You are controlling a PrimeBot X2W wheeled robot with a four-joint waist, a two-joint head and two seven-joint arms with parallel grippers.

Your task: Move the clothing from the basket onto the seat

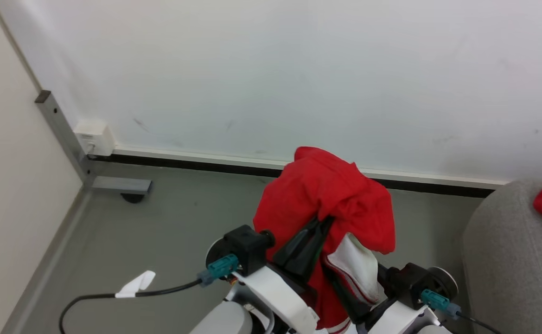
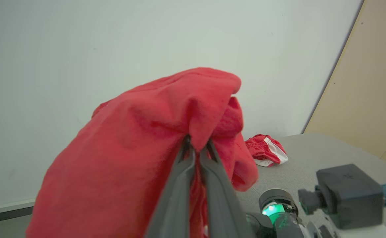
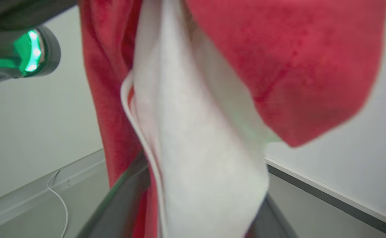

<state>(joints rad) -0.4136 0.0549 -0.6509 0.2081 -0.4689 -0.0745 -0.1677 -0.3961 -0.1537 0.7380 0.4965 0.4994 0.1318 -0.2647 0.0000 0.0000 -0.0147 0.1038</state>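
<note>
A red garment with a white panel (image 1: 326,195) hangs bunched in the air in front of me, pinched at its top fold by my left gripper (image 2: 196,143), whose fingers are shut on the fabric. My right gripper (image 1: 347,292) sits just below and right of it. Its fingers (image 3: 123,195) stand apart, with the white panel (image 3: 206,158) draped between them and hiding their tips. The grey seat (image 1: 502,264) lies to the right, and a second red-and-white garment (image 2: 267,153) lies crumpled on it. The basket is out of view.
A pale wall with a dark skirting strip (image 1: 196,163) runs across ahead. A grey metal frame foot (image 1: 120,185) and a white wall box (image 1: 95,138) sit at the left corner. A black cable with a white tag (image 1: 136,284) trails over the grey floor.
</note>
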